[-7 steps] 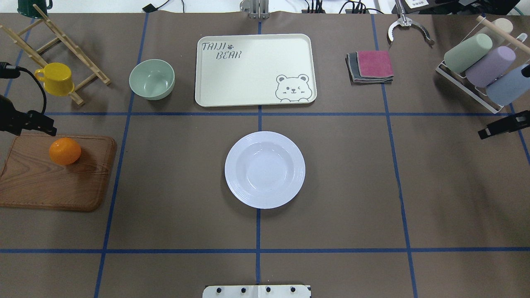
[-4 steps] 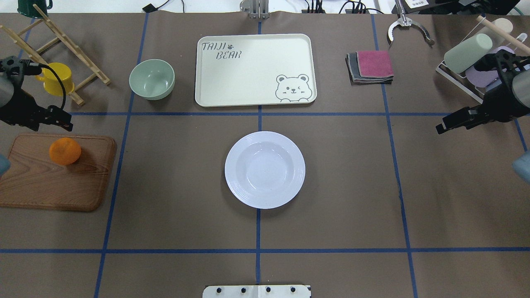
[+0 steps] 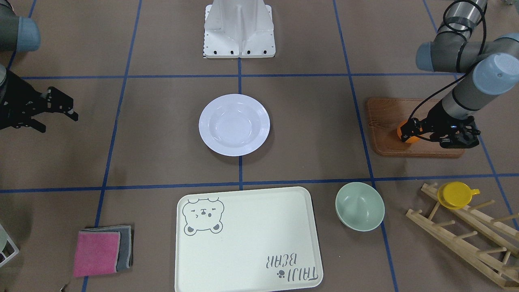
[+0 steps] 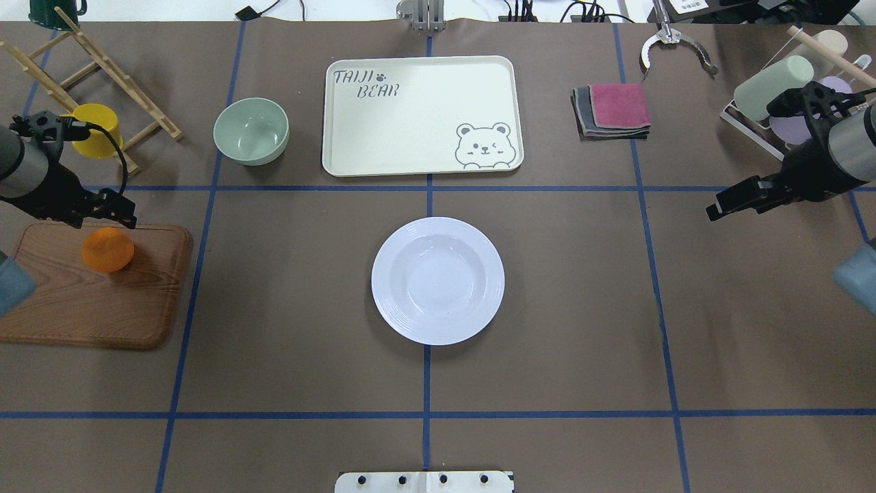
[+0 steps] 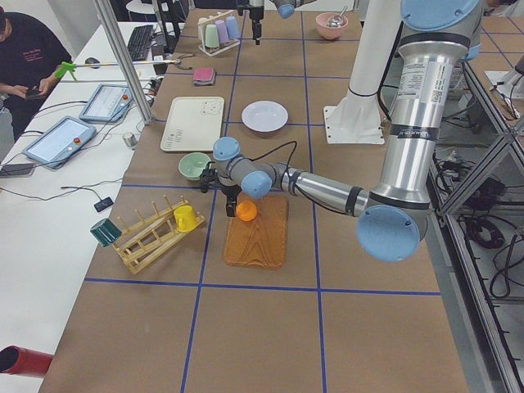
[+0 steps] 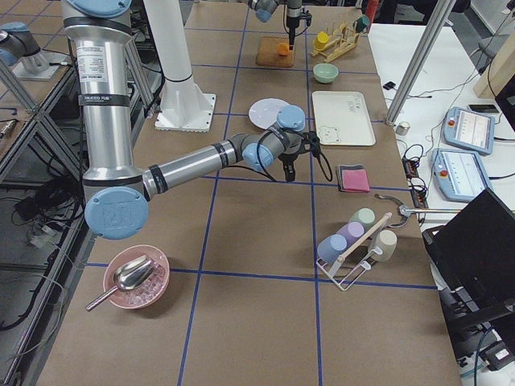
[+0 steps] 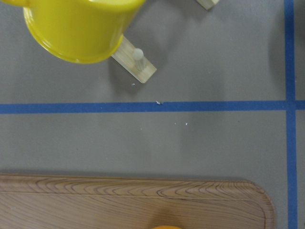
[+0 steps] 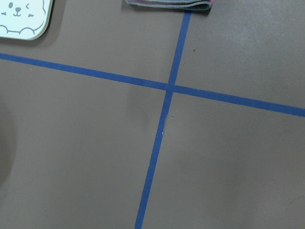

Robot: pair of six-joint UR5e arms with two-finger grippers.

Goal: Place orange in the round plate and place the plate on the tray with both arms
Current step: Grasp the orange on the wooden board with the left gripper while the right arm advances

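Observation:
The orange (image 4: pixel 107 251) rests on the wooden board (image 4: pixel 96 308) at the table's left. My left gripper (image 4: pixel 120 212) hangs open over the orange's far side; in the front-facing view its fingers (image 3: pixel 406 125) stand close around the orange (image 3: pixel 410 139), not closed on it. The white round plate (image 4: pixel 438 281) lies empty at the table's middle. Beyond it the cream bear tray (image 4: pixel 422 115) is empty too. My right gripper (image 4: pixel 718 205) hovers open above bare table at the far right, well away from the plate; its spread fingers (image 3: pixel 72 114) show in the front-facing view.
A pale green bowl (image 4: pixel 251 131) sits left of the tray. A yellow cup (image 4: pixel 96 130) hangs on a wooden rack (image 4: pixel 102 68) behind the board. Folded cloths (image 4: pixel 612 109), metal tongs (image 4: pixel 674 48) and a rack of pastel cups (image 4: pixel 780 89) fill the far right.
My left gripper has moved right, from the table's edge to over the orange's far side. My right arm has come further into view, shifting left.

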